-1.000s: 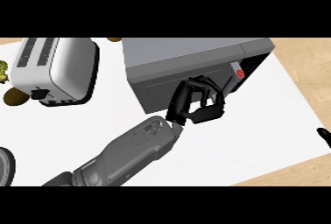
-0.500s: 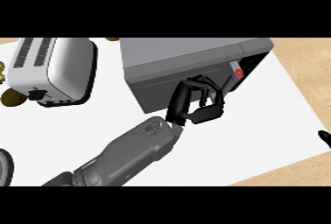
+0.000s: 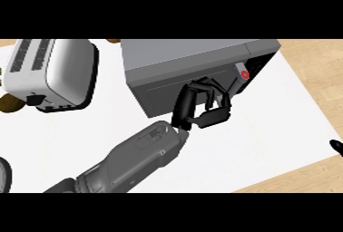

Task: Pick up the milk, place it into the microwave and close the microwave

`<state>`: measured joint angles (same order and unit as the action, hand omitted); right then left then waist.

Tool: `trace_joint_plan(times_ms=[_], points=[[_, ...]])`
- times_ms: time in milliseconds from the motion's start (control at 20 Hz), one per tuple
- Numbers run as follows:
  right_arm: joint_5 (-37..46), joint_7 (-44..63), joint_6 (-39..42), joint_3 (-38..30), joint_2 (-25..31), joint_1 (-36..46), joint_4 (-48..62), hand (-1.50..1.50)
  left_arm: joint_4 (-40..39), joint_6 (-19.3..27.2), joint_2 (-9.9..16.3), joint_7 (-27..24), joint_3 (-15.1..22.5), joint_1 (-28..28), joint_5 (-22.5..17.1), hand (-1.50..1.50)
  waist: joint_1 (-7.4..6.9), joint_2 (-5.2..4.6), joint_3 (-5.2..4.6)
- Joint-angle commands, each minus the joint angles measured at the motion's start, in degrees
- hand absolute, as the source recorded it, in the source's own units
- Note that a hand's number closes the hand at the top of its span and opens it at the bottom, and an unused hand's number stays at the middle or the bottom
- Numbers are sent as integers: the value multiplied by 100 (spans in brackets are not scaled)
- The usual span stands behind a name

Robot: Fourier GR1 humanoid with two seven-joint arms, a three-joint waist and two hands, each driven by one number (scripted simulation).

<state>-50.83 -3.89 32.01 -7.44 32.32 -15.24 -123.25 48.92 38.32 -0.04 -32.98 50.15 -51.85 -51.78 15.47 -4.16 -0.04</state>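
The grey microwave (image 3: 194,54) stands at the back of the white counter, its dark control panel facing right beside a grey door handle with a red spot. My left hand (image 3: 201,106) lies against the microwave's near face, just left of that panel, with its fingers curled and nothing seen inside them. The grey left forearm runs down to the lower left. No milk shows anywhere, and I cannot see inside the microwave. Only a black tip of my right hand (image 3: 336,147) shows at the right edge.
A white toaster (image 3: 53,74) stands left of the microwave. A brown object (image 3: 10,104) lies at the far left, and a dark round rim (image 3: 3,174) shows at the lower left. The white counter (image 3: 268,145) ends at wood on the right.
The left hand stays at the microwave's near face with almost no shift. The right hand's tip stays at the right edge.
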Motion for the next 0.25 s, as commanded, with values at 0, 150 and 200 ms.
trace_joint_plan(times_ms=[0,150,200], points=[[-78,55,21,26,71,51,-103,-150,-751,18,4,50,-415,-361,-157,150,17,-104,-9],[-105,73,-14,7,71,25,-88,-150,-771,20,4,-58,-420,-327,-228,150,22,-124,-6],[-163,103,-4,76,74,7,-155,-150,-773,45,4,-52,-410,-378,-242,150,34,-109,-7]])
